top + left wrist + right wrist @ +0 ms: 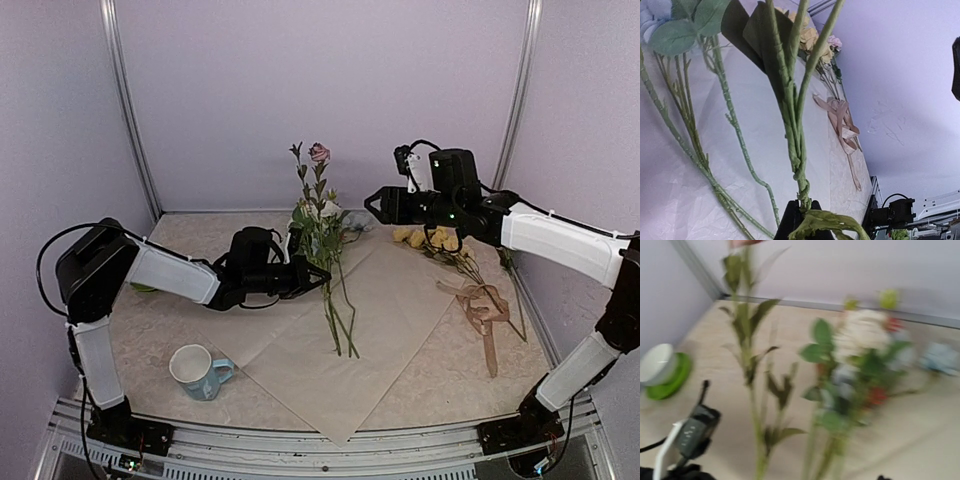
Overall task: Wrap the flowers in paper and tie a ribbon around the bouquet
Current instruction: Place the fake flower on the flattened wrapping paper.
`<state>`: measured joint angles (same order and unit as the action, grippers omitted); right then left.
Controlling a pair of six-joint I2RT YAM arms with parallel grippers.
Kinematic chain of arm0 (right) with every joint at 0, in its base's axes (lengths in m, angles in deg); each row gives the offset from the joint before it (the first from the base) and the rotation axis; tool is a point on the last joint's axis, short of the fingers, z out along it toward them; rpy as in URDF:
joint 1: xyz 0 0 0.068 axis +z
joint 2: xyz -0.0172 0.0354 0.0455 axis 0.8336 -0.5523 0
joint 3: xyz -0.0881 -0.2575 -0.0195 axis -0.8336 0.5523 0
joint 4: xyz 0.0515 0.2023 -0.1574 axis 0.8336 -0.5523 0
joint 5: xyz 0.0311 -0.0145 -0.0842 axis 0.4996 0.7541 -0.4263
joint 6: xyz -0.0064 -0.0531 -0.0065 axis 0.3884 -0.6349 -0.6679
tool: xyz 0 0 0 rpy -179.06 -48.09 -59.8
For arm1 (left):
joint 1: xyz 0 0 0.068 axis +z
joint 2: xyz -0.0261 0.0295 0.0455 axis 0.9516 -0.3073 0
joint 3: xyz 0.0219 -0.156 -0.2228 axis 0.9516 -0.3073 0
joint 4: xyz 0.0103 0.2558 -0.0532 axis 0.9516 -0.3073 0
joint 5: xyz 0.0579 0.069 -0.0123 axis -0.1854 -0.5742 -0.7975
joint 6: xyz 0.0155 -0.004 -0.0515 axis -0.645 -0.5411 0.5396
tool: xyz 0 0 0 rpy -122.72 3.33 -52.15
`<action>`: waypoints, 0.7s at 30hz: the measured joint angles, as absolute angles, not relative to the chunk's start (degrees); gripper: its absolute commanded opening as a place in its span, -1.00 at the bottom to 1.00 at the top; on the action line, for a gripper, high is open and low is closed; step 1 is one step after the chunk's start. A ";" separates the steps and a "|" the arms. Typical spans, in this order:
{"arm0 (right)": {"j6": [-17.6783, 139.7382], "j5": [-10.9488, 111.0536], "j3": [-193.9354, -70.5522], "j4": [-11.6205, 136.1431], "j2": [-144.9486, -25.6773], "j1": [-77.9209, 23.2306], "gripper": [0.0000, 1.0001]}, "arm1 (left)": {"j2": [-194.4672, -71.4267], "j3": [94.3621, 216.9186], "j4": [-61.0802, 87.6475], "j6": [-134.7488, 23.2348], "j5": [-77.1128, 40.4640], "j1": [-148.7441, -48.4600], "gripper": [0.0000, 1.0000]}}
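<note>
Flowers (318, 215): held upright above the paper's (400, 300) far left part, loose stems trailing down onto the sheet; yellow blooms (430, 240) are seen lying at the paper's far right edge.
Left hand (312, 278): clamped on a wrapped green stem (796, 150), low on its length.
Right hand (372, 205): seen just beside the flower heads; jaws appear parted, nothing gripped.
Handling: judged light, springy, top-heavy; petals are easily crushed.
Hold point: bare stems below the leaves are best taken, gathered together.
Ribbon (485, 308): laid off the paper's right edge.
</note>
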<state>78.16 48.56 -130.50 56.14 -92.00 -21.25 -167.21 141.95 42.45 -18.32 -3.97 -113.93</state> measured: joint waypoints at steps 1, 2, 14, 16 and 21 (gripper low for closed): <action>77.88 47.69 -130.23 55.39 -91.52 -21.56 0.29 | -167.78 141.95 42.21 -17.58 -4.37 -113.90 -0.86; 77.66 46.79 -129.86 54.61 -90.77 -21.95 0.30 | -168.28 141.95 41.97 -17.19 -4.61 -113.90 -0.80; 75.82 43.27 -128.79 46.91 -86.71 -32.37 0.36 | -171.21 143.55 38.47 -15.90 -6.18 -114.19 -0.16; 74.88 43.03 -128.81 44.14 -87.54 -37.64 0.37 | -171.19 143.59 37.70 -16.38 -6.82 -114.30 -0.06; 71.89 37.72 -128.81 38.06 -92.00 -49.47 0.40 | -171.16 145.40 31.47 -20.75 -11.32 -115.19 0.28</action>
<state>71.89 37.72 -128.81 38.06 -92.00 -49.47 -171.16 145.40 31.47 -20.75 -11.32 -115.19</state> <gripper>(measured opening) 0.694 0.555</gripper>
